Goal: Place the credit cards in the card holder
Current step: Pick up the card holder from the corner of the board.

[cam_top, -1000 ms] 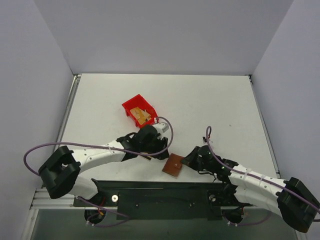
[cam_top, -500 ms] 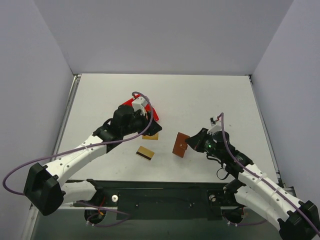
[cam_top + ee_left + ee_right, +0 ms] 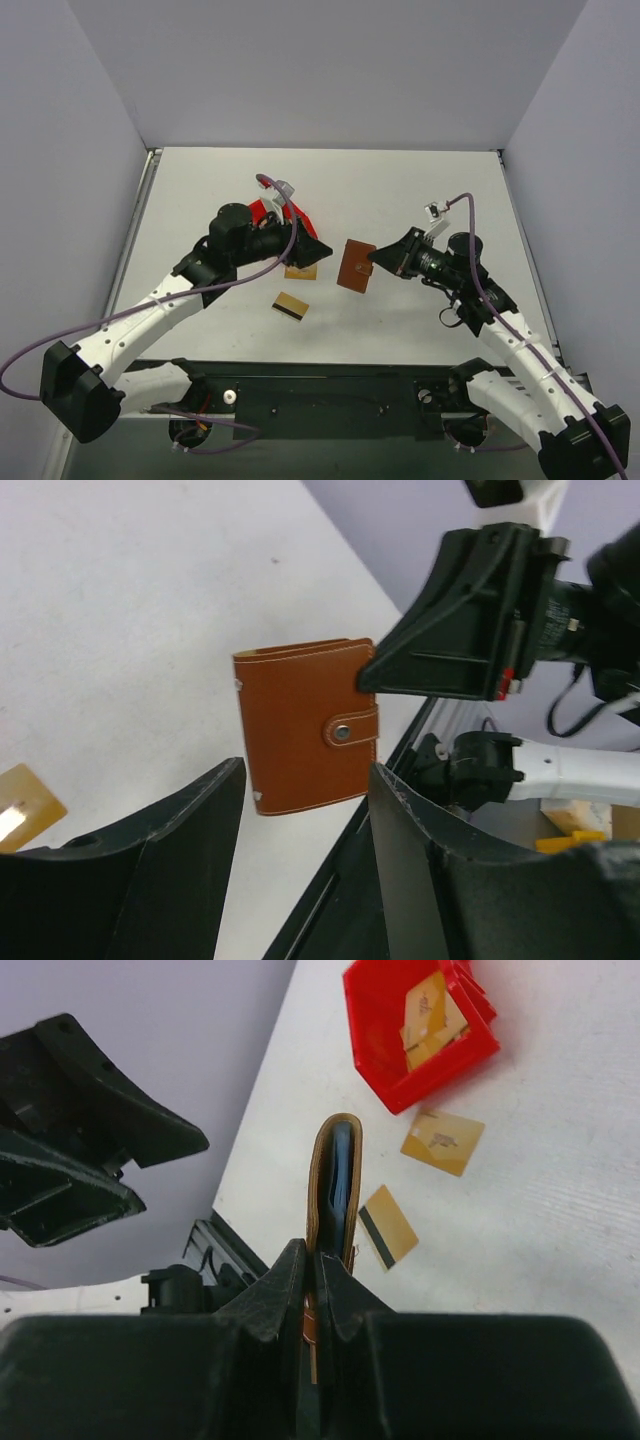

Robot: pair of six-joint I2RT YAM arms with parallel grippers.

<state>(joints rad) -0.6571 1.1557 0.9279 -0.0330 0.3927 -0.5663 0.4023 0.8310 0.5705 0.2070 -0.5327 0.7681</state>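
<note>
1. Top external shows the left gripper has risen higher above the table, still just beside the red bin. Its jaws have been spreading and now stand wide apart with nothing between them, facing the card holder.
2. None of the credit cards is held. The striped card lies loose on the table, a plain card lies beside the bin, and more sit inside it.
3. The card holder has left the table's near edge and hangs upright between the two grippers, its snap tab fastened.
4. The right gripper is clamped tight on the holder's edge.
5. Likely meaning: the holder is being presented for opening, and no card can go in before the tab is undone.
</note>
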